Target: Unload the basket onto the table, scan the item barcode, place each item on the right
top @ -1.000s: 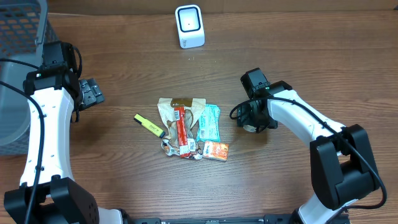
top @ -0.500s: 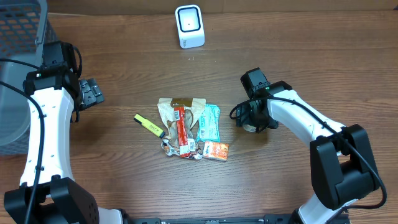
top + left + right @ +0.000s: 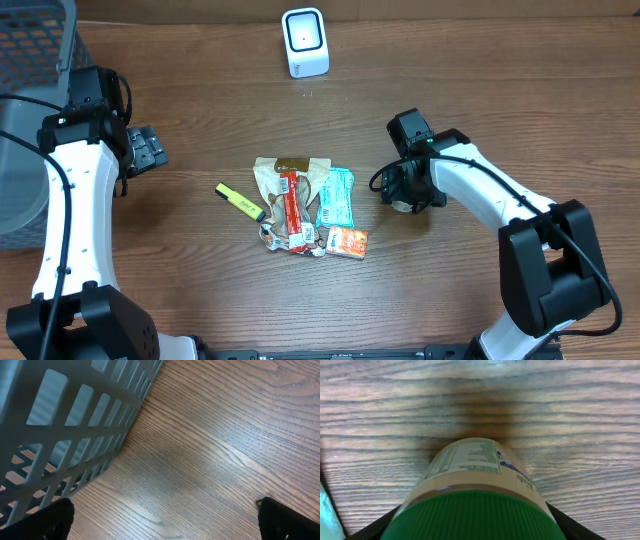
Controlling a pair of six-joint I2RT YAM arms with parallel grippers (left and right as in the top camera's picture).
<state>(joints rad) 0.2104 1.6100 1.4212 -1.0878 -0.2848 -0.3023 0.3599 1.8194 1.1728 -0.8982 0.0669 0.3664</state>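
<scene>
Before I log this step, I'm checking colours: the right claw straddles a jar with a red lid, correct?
Not quite. The lid is green, not red, as the right wrist view shows. The rest holds: the right claw does straddle that jar.

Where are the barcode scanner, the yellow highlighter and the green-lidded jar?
barcode scanner [image 3: 305, 42], overhead view, front face.
yellow highlighter [image 3: 239, 203], overhead view, mid-barrel.
green-lidded jar [image 3: 470, 482], right wrist view, side wall above lid.

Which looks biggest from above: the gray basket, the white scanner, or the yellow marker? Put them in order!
1. gray basket, though the picture edge cuts it off
2. white scanner
3. yellow marker
</scene>
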